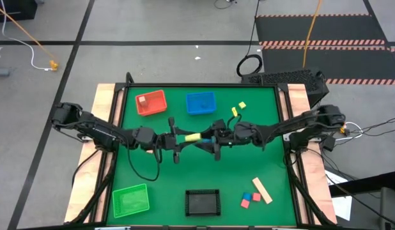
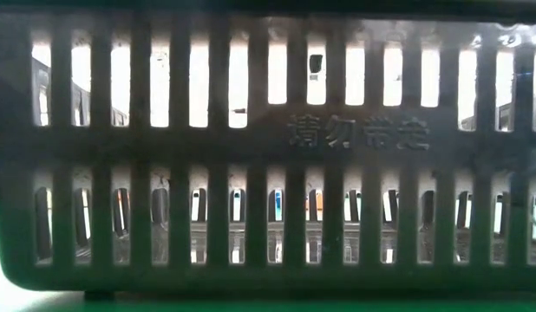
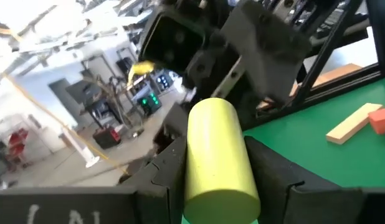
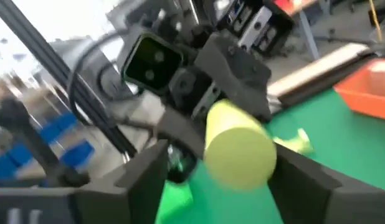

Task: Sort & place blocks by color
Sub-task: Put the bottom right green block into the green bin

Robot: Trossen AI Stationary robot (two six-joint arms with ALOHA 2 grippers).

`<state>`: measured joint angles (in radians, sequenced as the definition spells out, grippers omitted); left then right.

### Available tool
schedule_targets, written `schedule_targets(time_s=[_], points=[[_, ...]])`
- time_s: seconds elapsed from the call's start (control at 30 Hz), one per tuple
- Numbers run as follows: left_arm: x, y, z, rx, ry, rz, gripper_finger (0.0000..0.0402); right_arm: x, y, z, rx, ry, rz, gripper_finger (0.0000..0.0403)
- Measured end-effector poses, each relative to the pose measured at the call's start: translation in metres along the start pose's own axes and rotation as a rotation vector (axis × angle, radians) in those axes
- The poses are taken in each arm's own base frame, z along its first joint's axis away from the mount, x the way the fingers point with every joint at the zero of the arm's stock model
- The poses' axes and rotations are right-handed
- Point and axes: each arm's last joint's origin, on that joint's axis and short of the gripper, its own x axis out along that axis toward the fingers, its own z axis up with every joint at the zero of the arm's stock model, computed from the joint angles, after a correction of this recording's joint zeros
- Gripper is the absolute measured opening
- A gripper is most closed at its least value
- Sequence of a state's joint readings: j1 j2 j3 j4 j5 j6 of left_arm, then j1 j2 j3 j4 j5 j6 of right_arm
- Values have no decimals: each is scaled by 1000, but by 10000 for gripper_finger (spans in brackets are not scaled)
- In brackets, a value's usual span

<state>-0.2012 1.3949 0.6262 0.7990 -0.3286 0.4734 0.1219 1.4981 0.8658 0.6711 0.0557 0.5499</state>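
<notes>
A yellow-green cylinder block [image 1: 193, 137] hangs in the air over the table's middle, between both grippers. My left gripper [image 1: 178, 138] comes from the left and is shut on it [image 3: 218, 168]. My right gripper [image 1: 209, 138] faces it from the right and is open. Its fingers [image 4: 149, 177] stand on either side of the cylinder's other end [image 4: 239, 152], with a gap showing at one side. A yellow-green block lies near the far right. A tan bar [image 1: 261, 190], a red cube [image 1: 246, 203] and a blue-and-red pair [image 1: 255, 198] lie near right. My left gripper pinches the cylinder's left end [image 3: 220, 186] between its two fingers [image 3: 171, 171]. It comes level from the table's left, with the fingers lying along the cylinder. The cylinder is lifted clear of the table, lying level and pointing toward the right gripper.
A red basket [image 1: 160, 105] holding a tan block [image 1: 143, 100] and a blue basket [image 1: 201, 103] sit at the far side. A green basket [image 1: 130, 199] and a black basket [image 1: 203, 201] sit at the near edge. The black basket's slotted wall [image 2: 268, 156] fills the low view.
</notes>
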Motion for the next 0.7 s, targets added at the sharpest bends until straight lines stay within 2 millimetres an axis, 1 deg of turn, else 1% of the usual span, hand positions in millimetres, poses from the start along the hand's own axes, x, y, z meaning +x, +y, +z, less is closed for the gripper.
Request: schedule_targets(time_s=[0.13,0.27,0.37,0.47,0.6,0.7], points=[[-4,-12,-7,-110,118,-7,130,-24,1,10,-57,134,-96,287],[-10,-27,-15,-274,248,-67,130,-43,3,10,-51,247,-164,299],[-19,-39,-17,-449,334,-111,130,-50,1,-1,-16,282,-180,297],[-32,-51,-12,-619,396,-181,130,-54,-5,-15,28,312,-203,289],[-51,-63,5,-774,424,-326,130,-57,-19,-35,61,345,-297,280],[-66,-68,19,-811,413,-478,130,-59,-28,-48,46,353,-366,275]])
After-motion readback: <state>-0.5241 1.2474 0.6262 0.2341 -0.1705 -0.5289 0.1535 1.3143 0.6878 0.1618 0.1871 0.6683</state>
